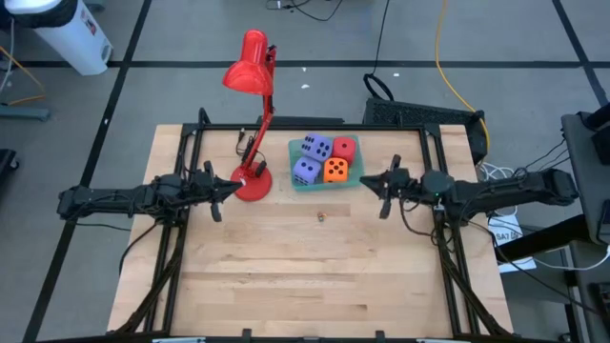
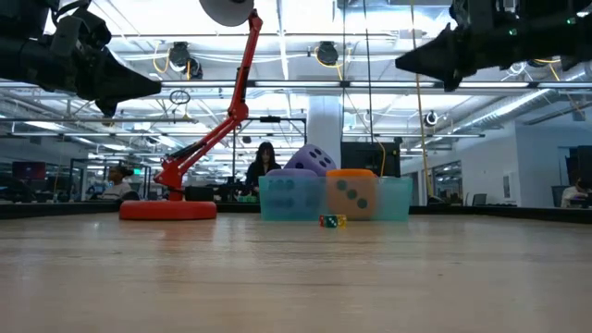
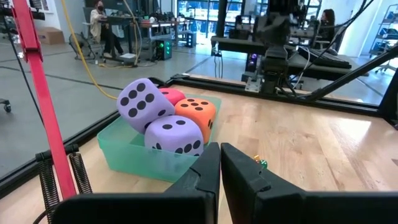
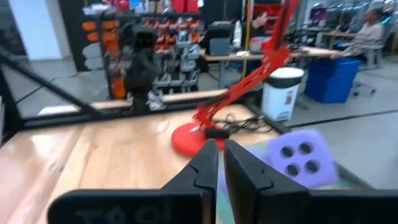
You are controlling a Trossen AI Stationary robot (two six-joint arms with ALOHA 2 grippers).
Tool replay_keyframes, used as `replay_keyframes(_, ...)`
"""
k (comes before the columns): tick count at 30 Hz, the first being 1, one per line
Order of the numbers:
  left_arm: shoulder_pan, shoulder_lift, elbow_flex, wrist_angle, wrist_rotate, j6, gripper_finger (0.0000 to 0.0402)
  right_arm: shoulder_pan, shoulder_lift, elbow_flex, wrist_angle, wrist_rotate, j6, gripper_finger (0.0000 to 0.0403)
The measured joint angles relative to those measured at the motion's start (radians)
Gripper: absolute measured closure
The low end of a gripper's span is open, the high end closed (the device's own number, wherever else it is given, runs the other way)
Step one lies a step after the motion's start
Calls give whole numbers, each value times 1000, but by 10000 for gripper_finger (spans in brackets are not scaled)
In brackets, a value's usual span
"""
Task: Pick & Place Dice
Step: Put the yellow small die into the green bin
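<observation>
All four big dice [image 1: 324,159] are seen in the green tray [image 1: 297,183] beside the red lamp [image 1: 254,181] — a few tiny ones are still on the table. Left gripper [image 1: 221,193] and right gripper [image 1: 375,184] are held raised, fingers pressed together, nothing gripped.

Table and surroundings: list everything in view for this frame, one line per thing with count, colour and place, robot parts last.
big dice: four, two purple-blue, one orange, one red; all in the tray, one purple-blue resting on top.
tray: one, translucent green; far middle of the table.
desk lamp: one, red; base on the table left of the tray, head leaning beyond the far edge.
tiny dice: a few, red, green and yellow; on the bare wood in front of the tray.
table: one, light wood with a black frame.
bin: one, white; floor, far left.
left gripper: one, dark; shut, empty, raised beside the lamp base.
right gripper: one, dark; shut, empty, raised right of the tray.
</observation>
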Motion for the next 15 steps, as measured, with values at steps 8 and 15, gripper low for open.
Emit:
replay_keyframes(8,0,0,0,1,0,0,376,72,202,-36,126,66,81,401)
replay_keyframes(15,0,0,0,3,-1,1,376,136,460,70,154,182,85,402)
